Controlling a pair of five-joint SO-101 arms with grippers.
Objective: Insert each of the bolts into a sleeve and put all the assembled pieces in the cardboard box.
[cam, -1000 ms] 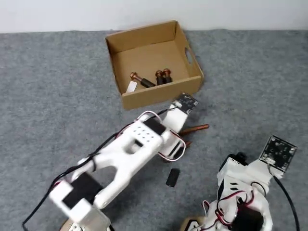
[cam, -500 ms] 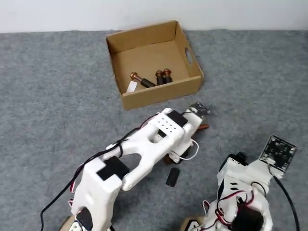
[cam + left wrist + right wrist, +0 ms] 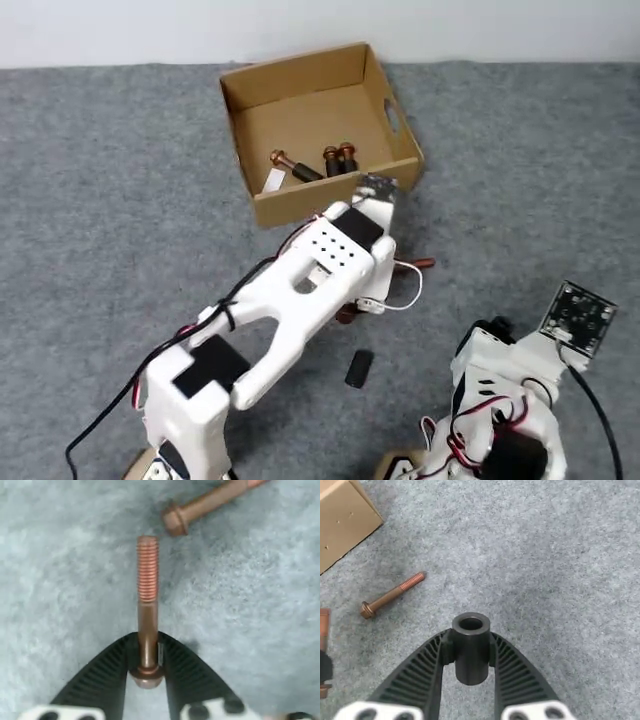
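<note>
Bolt (image 3: 148, 605), gripped near its head by the left gripper (image 3: 146, 641), closed tight on the shank with the thread left bare for mating, off the 6 o'clock wall of the cardboard box (image 3: 330, 196); sleeve (image 3: 471, 661), pinched firmly by the right gripper (image 3: 470, 638), bore exposed to receive it, toward 5 o'clock of the table (image 3: 100, 200).

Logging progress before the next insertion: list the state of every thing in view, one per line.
left gripper: shut on held bolt
held bolt: bare, gripped near its head
right gripper: shut on held sleeve
held sleeve: empty, bore open
loose bolt: flat on carpet, no sleeve
loose sleeve: lying on carpet
cardboard box: open-topped, holding assembled pieces
assembled pieces: three, lying inside
</note>
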